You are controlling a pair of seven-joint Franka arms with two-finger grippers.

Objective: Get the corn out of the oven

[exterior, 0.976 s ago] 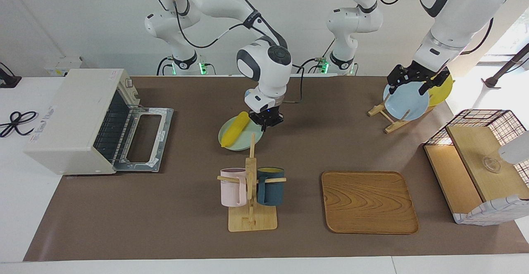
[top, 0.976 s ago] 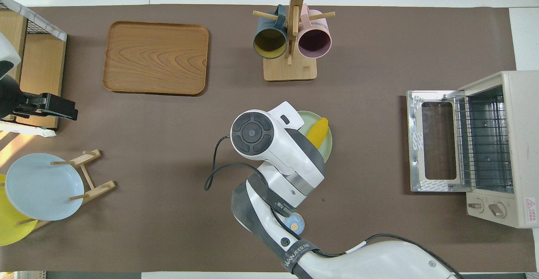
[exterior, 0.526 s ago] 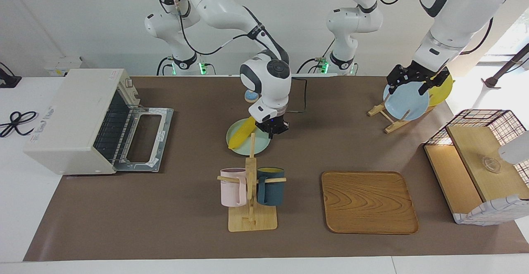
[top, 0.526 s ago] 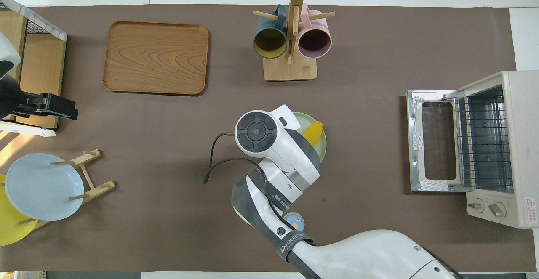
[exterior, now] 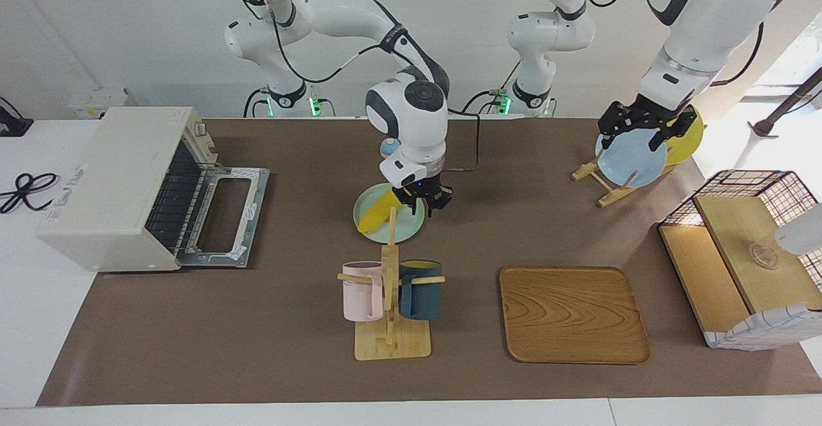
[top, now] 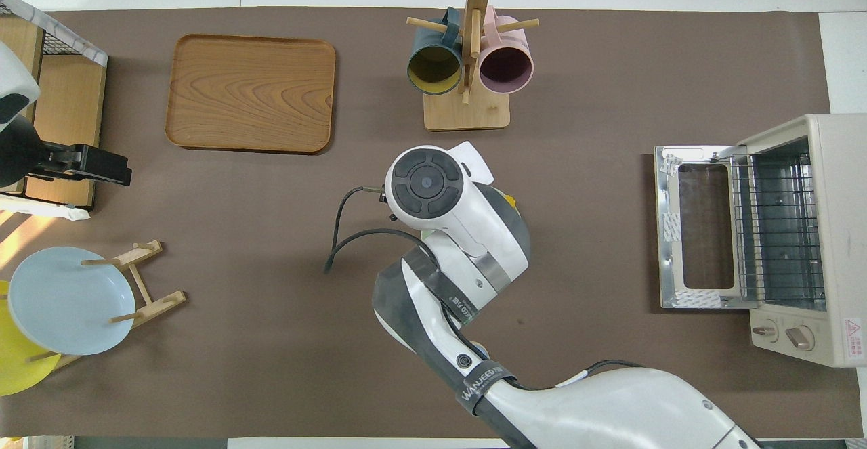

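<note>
Yellow corn (exterior: 380, 213) lies on a pale green plate (exterior: 411, 228) at the middle of the facing view, on the brown counter (exterior: 289, 323), with the right end effector (exterior: 426, 202) at the cob's upper, thicker end; its dark fingers (exterior: 440, 202) stand apart, and whether they touch the cob cannot be told. The cob's long axis runs on a slant, the thick end toward the upper right beside the end effector and the tapered tip toward the lower left of the plate, pointing roughly at the oven's (exterior: 122, 185) end of the counter. In the overhead view the right arm's wrist covers nearly all of it, and only a small yellow bit shows at the wrist's right edge. The oven sits at the left of the facing view with its door dropped open and the wire rack bare; a small red-and-white warning label is on its front panel by the knobs (top: 786, 334), too small to read. On the right arm's dark band the word "WANJEED" reads in white in the overhead view. At the upper right of the facing view the left end effector (exterior: 645, 129) waits over the blue plate (exterior: 632, 159) in a wooden rack, fingers spread
</note>
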